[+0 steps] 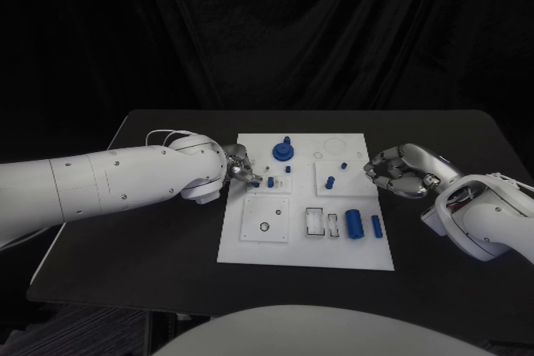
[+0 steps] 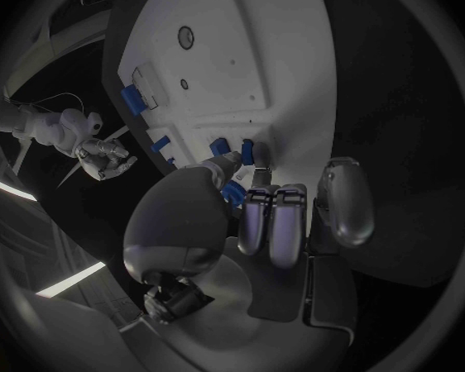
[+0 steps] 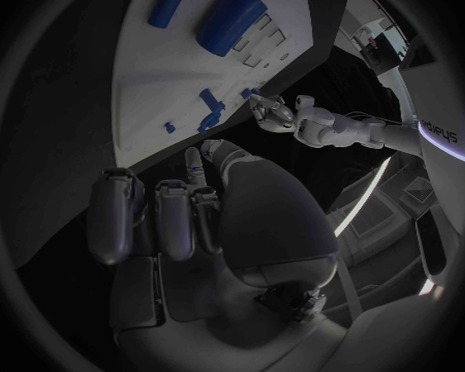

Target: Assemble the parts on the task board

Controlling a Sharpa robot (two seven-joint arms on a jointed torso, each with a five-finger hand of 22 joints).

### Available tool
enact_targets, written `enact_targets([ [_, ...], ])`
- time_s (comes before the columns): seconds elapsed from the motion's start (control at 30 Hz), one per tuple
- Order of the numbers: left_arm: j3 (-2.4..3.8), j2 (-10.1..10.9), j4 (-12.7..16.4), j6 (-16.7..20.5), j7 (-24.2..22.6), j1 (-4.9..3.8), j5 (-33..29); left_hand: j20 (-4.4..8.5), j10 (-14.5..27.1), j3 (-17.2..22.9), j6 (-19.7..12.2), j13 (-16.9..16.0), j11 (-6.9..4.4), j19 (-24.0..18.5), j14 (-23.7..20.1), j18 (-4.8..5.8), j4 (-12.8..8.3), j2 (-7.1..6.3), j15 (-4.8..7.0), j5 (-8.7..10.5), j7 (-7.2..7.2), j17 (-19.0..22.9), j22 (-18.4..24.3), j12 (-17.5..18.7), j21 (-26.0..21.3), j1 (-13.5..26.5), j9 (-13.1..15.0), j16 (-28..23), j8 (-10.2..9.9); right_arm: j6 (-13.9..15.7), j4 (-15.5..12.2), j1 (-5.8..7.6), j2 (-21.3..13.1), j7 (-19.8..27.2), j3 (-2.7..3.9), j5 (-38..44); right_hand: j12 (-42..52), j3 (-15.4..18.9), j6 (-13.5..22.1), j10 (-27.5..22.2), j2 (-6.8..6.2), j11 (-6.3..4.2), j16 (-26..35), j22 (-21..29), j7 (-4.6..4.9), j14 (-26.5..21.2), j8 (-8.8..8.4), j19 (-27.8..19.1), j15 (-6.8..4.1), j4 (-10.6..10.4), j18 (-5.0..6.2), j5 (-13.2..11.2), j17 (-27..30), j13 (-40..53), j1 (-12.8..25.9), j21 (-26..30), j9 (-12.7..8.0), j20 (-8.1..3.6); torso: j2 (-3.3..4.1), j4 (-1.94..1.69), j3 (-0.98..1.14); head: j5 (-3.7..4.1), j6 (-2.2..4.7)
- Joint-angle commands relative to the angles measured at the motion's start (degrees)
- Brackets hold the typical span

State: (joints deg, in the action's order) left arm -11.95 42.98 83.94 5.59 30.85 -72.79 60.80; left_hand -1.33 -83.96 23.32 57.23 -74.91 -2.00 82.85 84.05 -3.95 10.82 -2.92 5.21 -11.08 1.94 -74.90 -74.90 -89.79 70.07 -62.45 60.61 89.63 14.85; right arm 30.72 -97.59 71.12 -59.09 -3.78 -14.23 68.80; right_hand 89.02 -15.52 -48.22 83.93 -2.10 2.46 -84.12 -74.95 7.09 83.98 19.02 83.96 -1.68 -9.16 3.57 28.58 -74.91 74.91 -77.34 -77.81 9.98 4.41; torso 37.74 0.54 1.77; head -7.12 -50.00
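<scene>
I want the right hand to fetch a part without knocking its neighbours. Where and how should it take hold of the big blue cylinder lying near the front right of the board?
Probably across its round sides at mid-length, coming from above. The big blue cylinder lies flat on the task board, with a slimmer blue piece close beside it, so fingers should close narrowly.

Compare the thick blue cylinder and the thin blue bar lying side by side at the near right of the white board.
The thick blue cylinder is much fatter and slightly longer than the thin blue bar. The cylinder lies nearer the board's middle, the bar closer to the right edge of the white task board. Both are blue, lie flat, parallel, and untouched by either hand.
</scene>
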Motion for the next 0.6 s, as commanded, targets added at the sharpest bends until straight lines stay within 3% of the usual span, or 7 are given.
enact_targets([
  [0.03,-0.13,-0.1,0.2,-0.6,-0.8,0.41,-0.5,-0.07,-6.0,-2.1,0.3,-15.1,0.01,-0.4,6.0,-0.22,1.1,-0.24,-0.19,1.38,0.28,-15.1,-9.5,-0.2,-0.3,1.7,0.0,0.4,-0.4,-0.4,0.0,-0.04,0.0,-0.7,0.03,0.1,-0.2,-0.2,0.4,3.2,-0.09,-0.01,0.4,-8.6,0.15,4.5,-0.22,1.0,-0.16,0.1,-0.23,0.2,-8.8,11.8,0.0,0.4,0.1,-0.24,0.02,0.01,0.02,0.02,0.0],
  [0.1,-0.13,-0.1,0.2,-0.7,-0.6,0.44,-0.4,-0.17,-6.0,-4.3,0.2,-15.1,0.24,-0.5,6.0,-0.22,2.9,-0.72,-0.35,3.16,0.55,-15.1,-9.5,-0.2,-0.4,3.9,-0.1,0.4,-0.6,-0.5,0.0,-0.04,0.0,-0.8,0.03,0.1,-0.2,-0.2,0.4,3.2,-0.09,-0.01,0.4,-8.6,0.15,4.5,-0.22,1.0,-0.16,0.1,-0.23,0.2,-8.8,11.8,0.0,0.4,0.1,-0.24,0.01,0.02,0.02,0.02,0.0],
  [0.13,-0.13,-0.1,0.2,-0.8,-0.4,0.45,-0.4,-0.31,-6.0,-6.8,-0.1,-15.1,0.33,-0.5,6.0,-0.26,4.7,-0.91,-0.48,5.5,0.66,-15.1,-9.4,-0.2,-0.7,6.2,-0.4,0.4,-1.1,-0.5,0.0,-0.04,0.0,-0.8,0.03,0.1,-0.2,-0.2,0.4,3.2,-0.09,-0.01,0.4,-8.6,0.15,4.5,-0.22,1.0,-0.16,0.1,-0.23,0.2,-8.8,11.8,0.0,0.4,0.1,-0.24,0.02,0.03,0.01,0.01,0.0],
  [0.2,-0.13,-0.1,0.1,-1.0,-0.1,0.47,-0.4,-0.42,-6.0,-9.8,-0.3,-15.1,0.45,-0.6,6.0,-0.33,5.7,-0.36,-0.56,7.54,0.74,-15.1,-9.4,-0.2,-0.9,8.2,-0.7,0.4,-1.7,-0.5,0.0,-0.04,0.0,-0.7,0.03,0.1,-0.2,-0.2,0.4,3.2,-0.09,-0.01,0.4,-8.6,0.15,4.5,-0.22,1.0,-0.16,0.1,-0.23,0.2,-8.8,11.8,0.0,0.4,0.1,-0.24,0.0,0.05,0.0,-0.02,0.0],
  [0.3,-0.13,0.0,0.0,-1.3,0.3,0.49,-0.4,-0.57,-6.0,-13.8,-0.5,-15.1,0.65,-0.8,6.0,-0.43,5.9,0.84,-0.74,8.11,0.91,-15.1,-9.3,-0.2,-1.5,12.5,-1.0,0.4,-2.5,-0.5,0.0,-0.04,0.0,-0.7,0.03,0.1,-0.2,-0.2,0.4,3.2,-0.11,0.0,0.3,-8.6,0.17,4.5,-0.22,1.0,-0.15,0.0,-0.23,0.2,-8.8,11.8,0.1,0.4,0.1,-0.24,-0.01,0.04,0.01,-0.04,0.0],
  [0.37,-0.13,0.0,-0.1,-1.3,0.3,0.5,-0.4,-0.79,-6.0,-16.8,-1.0,-15.1,0.93,-1.1,6.0,-0.61,6.0,2.69,-1.01,7.92,1.2,-15.1,-9.0,-0.2,-2.5,15.3,-1.3,0.4,-3.2,-0.5,0.0,-0.04,0.0,-0.7,0.03,0.1,-0.2,-0.2,0.4,3.2,-0.11,0.0,0.3,-8.6,0.17,4.5,-0.22,1.0,-0.15,0.0,-0.23,0.2,-8.8,11.8,0.1,0.4,0.1,-0.24,-0.01,0.05,0.0,-0.04,0.0],
  [0.6,-0.13,0.1,-0.8,-0.8,0.5,0.52,-0.4,-1.0,-6.0,-21.6,-1.1,-15.1,1.05,-1.4,6.0,-0.77,6.0,6.1,-1.13,6.88,1.24,-15.1,-8.8,-0.2,-3.3,18.2,-0.2,0.4,-2.5,-0.5,-0.1,-0.04,0.0,-0.7,0.03,0.1,-0.2,-0.2,0.4,3.3,-0.15,0.01,0.3,-8.6,0.18,4.5,-0.23,1.0,-0.15,0.0,-0.23,0.2,-8.8,11.8,0.2,0.4,0.1,-0.23,0.07,0.02,-0.01,0.0,0.0],
])
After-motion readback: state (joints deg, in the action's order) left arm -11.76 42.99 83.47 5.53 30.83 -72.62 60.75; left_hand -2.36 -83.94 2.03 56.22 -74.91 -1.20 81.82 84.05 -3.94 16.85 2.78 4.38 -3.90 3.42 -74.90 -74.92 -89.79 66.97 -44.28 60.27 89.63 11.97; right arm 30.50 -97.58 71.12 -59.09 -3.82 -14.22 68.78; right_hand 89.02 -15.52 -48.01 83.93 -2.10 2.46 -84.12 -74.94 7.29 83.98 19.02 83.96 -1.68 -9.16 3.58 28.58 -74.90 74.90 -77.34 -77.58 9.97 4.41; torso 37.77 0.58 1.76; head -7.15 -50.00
